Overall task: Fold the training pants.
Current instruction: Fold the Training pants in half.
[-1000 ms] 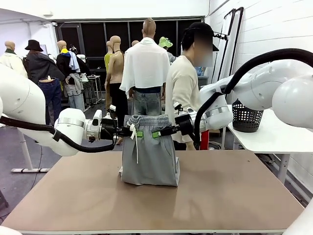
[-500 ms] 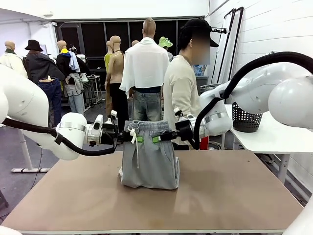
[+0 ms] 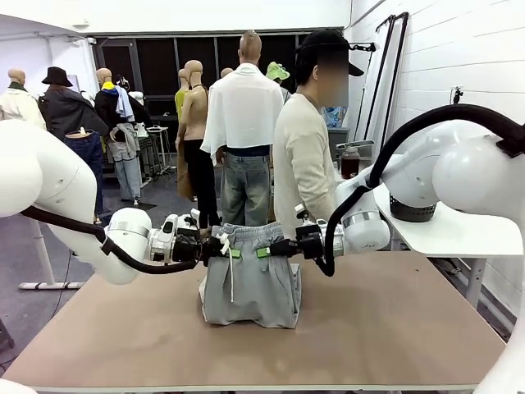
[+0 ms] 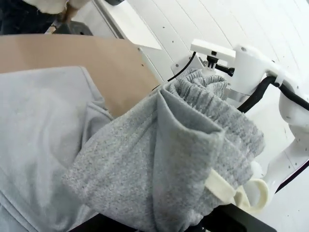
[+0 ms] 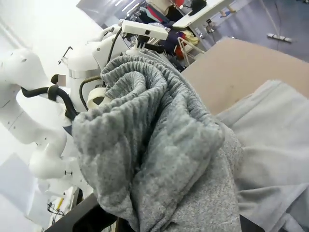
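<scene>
Two grippers hold the training pants [image 3: 248, 275] by the waistband above the brown table [image 3: 394, 328]. Nearest the robot, the table's front part is bare. At mid-table the lower portion of the light-grey garment rests bunched on the surface, while the upper portion hangs from the two grips.

The left gripper [image 3: 221, 249] is clenched on the waistband's left corner; the right gripper [image 3: 271, 249] is clenched on the right corner. Green pads show at both pinch points. A white drawstring [image 3: 230, 271] hangs down the front panel near the left grip. In the left wrist view, gathered elastic [image 4: 203, 125] is bunched over the fingers and the drawstring loop [image 4: 251, 193] lies just beside them.

Orientation: the waistband runs level, left to right, and faces up. The long axis of the garment runs top to bottom, from waistband to table. The leg ends are hidden under the pile; their direction cannot be determined.

Risks, as judged from this position:
- Uneven lowering of either arm would skew the waistband and produce a crooked fold.
- Bunched fabric below could trap a crease if the top is laid straight over it.
- The loose drawstring could snag on a finger at release.
- Thick elastic could slip from a shallow pinch.

Beyond the table's far edge stands a person [image 3: 305, 156] in a cream top.
</scene>
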Motion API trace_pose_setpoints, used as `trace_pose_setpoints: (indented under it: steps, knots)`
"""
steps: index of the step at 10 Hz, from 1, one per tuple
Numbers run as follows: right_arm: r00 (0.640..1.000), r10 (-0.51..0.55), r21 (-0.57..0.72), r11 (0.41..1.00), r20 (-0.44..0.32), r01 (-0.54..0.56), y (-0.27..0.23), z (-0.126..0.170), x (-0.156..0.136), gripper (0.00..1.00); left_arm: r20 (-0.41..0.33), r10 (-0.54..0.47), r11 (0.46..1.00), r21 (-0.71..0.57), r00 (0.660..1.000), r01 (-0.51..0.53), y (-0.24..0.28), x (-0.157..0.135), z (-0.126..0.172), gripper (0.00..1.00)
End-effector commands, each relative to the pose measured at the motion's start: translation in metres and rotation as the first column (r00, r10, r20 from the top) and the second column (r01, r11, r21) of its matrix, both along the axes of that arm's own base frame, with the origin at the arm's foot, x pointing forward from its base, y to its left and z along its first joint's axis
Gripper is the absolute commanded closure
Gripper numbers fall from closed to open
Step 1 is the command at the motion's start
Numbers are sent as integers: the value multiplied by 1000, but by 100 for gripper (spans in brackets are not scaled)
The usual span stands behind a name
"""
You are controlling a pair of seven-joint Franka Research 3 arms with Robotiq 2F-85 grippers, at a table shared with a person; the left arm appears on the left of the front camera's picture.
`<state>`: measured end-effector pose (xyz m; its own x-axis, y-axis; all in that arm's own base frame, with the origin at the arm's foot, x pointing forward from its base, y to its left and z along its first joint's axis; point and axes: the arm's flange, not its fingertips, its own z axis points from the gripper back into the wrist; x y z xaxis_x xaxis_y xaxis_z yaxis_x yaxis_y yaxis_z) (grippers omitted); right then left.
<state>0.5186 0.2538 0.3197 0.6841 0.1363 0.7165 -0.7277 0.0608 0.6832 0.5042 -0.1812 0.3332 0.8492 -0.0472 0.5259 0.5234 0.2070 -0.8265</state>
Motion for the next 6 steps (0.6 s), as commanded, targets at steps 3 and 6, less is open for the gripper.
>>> trace_pose_setpoints:
  steps: [3, 6]
  knots:
    - [990, -120, -24, 993, -70, 118, -18, -15, 34, 100, -28, 88, 995, 40, 996, -87, 25, 42, -15, 100]
    - [980, -160, -68, 986, -118, 153, -22, -32, 54, 100, -40, 123, 992, 41, 992, -122, 27, 64, -33, 100]
